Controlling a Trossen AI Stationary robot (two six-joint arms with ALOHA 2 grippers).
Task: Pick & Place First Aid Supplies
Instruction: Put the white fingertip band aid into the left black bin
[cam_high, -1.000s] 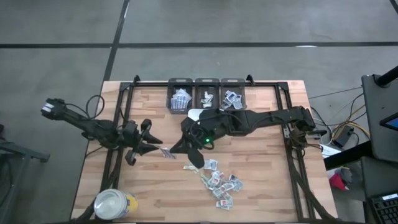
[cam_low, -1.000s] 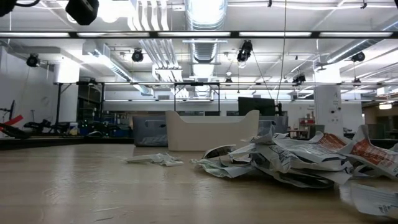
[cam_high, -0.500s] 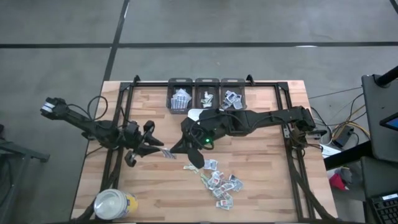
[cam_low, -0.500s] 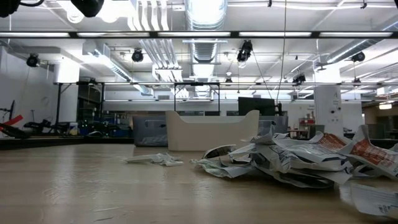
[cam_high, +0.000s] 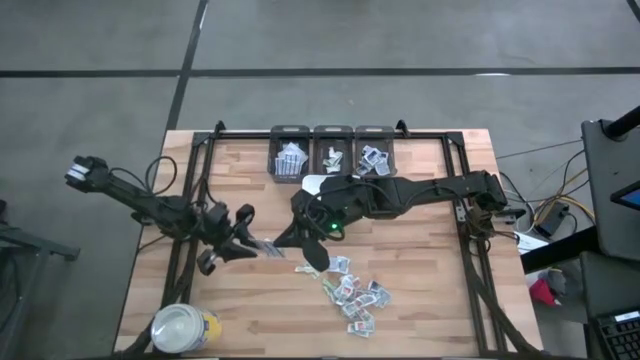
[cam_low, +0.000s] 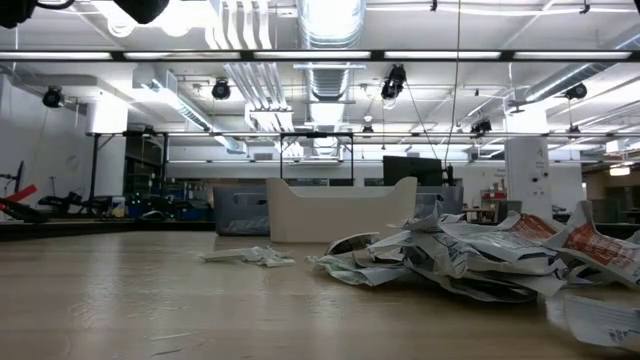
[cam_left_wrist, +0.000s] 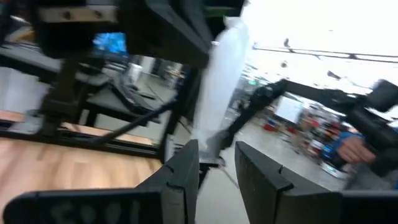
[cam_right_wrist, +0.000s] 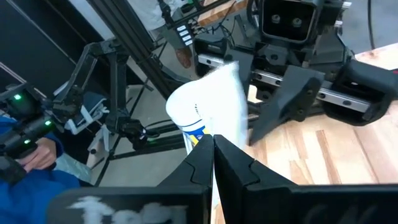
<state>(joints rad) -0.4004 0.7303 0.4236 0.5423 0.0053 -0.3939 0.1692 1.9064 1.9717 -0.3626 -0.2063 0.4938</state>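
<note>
Two arms meet over the middle of the table, sharing one white packet. The right gripper, fingers pressed together, pinches one end of it; its wrist view shows the packet rising from between the closed tips. The left gripper faces it from the other side, and its fingers stand a little apart around the packet's far end; whether they actually press it cannot be told, as that view is blurred.

The rest of the supplies lie in a loose pile toward the table's front, just beside the right gripper, with a single packet apart from the heap in the low view. Three dark bins along the back edge hold more packets; their contents are too small to sort. A jar sits at the front left corner, just above the picture's lower edge. The front right part of the table lies bare, as does the strip between the jar and the pile.
</note>
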